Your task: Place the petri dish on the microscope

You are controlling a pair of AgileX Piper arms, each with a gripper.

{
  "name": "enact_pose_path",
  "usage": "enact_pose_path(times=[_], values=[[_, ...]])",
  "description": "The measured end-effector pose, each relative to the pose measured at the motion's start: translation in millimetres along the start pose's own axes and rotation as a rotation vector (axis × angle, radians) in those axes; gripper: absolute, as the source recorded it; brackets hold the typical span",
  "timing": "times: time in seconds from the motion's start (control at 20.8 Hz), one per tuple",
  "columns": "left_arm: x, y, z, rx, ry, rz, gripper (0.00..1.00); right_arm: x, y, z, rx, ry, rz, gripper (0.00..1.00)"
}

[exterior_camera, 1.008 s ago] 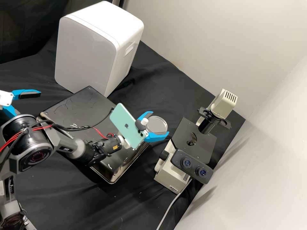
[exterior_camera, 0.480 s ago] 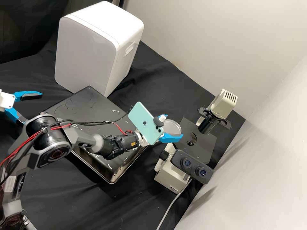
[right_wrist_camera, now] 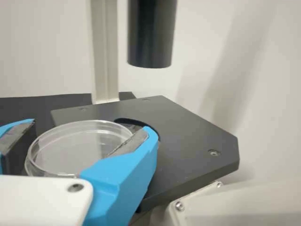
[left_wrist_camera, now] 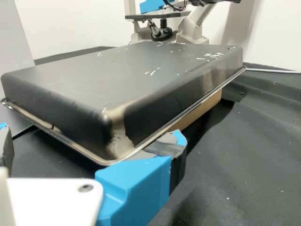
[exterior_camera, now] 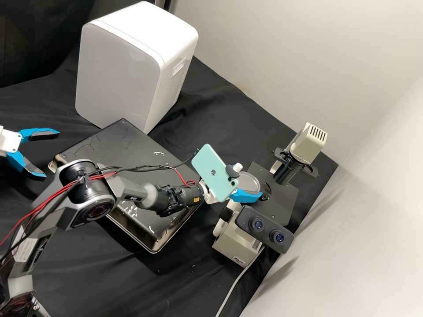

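My right gripper (exterior_camera: 242, 185) is shut on the clear round petri dish (exterior_camera: 250, 179), holding it by its rim just above the near left part of the microscope's black stage (exterior_camera: 277, 200). In the right wrist view the petri dish (right_wrist_camera: 75, 146) sits between the blue fingers (right_wrist_camera: 136, 155) of my right gripper (right_wrist_camera: 80, 137), in front of the stage's hole (right_wrist_camera: 136, 125) and to the lower left of the black condenser tube (right_wrist_camera: 150, 33). My left gripper (exterior_camera: 46, 152) hangs open and empty at the far left, beside the dark tray (left_wrist_camera: 122, 80).
An upturned dark metal tray (exterior_camera: 119, 149) lies mid-bench under the right arm. A white box (exterior_camera: 132, 61) stands behind it. The microscope's eyepieces (exterior_camera: 266, 231) face the front, and its grey cable (exterior_camera: 233, 286) runs off the front edge. White walls close the right side.
The right arm has carried the petri dish to the right, from over the tray's edge to over the microscope stage. The left gripper has barely shifted.
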Motion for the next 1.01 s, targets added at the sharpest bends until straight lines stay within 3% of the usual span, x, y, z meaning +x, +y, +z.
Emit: enact_pose_path(times=[0.48,0.72,1.01], values=[[1.8,-1.0,1.4,0.015,-0.008,-0.006,1.00,24.6,2.4,7.5,-0.005,-0.049,0.038,0.00],[2.9,-0.4,1.4,0.021,-0.009,-0.003,1.00,41.7,-1.7,13.8,-0.041,-0.085,0.053,0.00],[3.6,-0.7,-0.2,0.014,0.008,-0.004,1.00,57.3,-0.9,17.8,-0.051,-0.127,0.091,0.00]])
